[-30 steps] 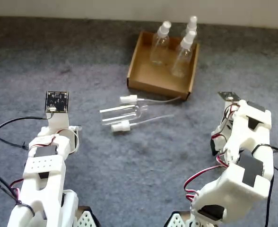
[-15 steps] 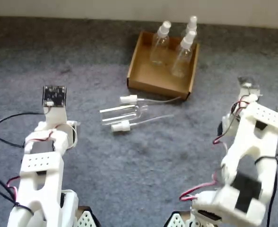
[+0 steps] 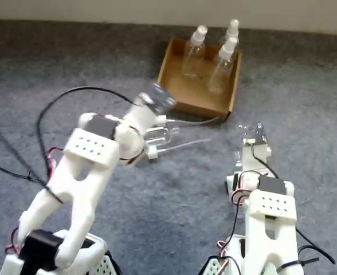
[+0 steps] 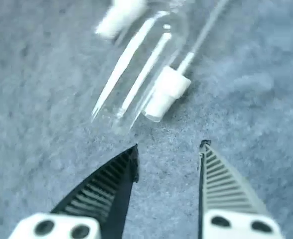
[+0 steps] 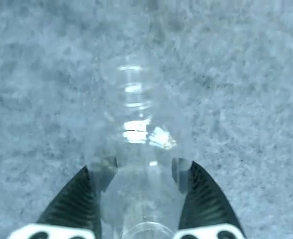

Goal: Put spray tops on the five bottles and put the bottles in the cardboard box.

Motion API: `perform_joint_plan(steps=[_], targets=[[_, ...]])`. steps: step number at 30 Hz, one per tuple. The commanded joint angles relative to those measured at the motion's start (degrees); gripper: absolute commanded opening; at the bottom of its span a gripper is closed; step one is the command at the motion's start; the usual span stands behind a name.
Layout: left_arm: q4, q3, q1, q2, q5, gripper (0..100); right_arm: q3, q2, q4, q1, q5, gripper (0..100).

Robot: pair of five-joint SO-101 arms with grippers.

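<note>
Cardboard box [image 3: 180, 89] sits at the far middle of the grey carpet [image 3: 306, 97], with 3 capped bottles [image 3: 221, 66] standing upright inside it, toward its far side. Just near of the box a loose bottle [image 4: 136, 64] lies on its side on the carpet. One spray top [image 4: 165, 94] lies against it with its thin tube running away from the fingers, and a second spray top [image 4: 119, 17] lies at the bottle's other side.

The left gripper [image 4: 169, 147] hangs over this cluster with its jaws about half open and nothing between them. Its tips are close to the first spray top, but touching neither it nor the bottle.

To the right, near of the box's right corner, the right gripper [image 5: 139, 167] is clamped on a clear held bottle [image 5: 136, 139] - both fingers press its sides - and carries it above the carpet.
</note>
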State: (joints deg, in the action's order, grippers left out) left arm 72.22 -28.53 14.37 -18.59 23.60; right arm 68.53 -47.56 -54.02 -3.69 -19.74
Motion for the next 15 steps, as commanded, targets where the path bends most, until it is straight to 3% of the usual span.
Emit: perform_joint_plan(steps=[1, 4, 15], targets=[[0.26, 2.95, 1.54, 4.7, 15.3, 19, 0.48, -1.45, 3.56, 0.4, 0.88, 0.3], [-2.81, 3.21, 1.98, 6.99, 17.49, 19, 0.57, -1.45, 5.67, 0.4, 4.48, 0.3], [-18.9, 3.38, 3.12, 22.2, 19.08, 19, 5.49, -1.63, 9.01, 0.57, 4.31, 0.3]])
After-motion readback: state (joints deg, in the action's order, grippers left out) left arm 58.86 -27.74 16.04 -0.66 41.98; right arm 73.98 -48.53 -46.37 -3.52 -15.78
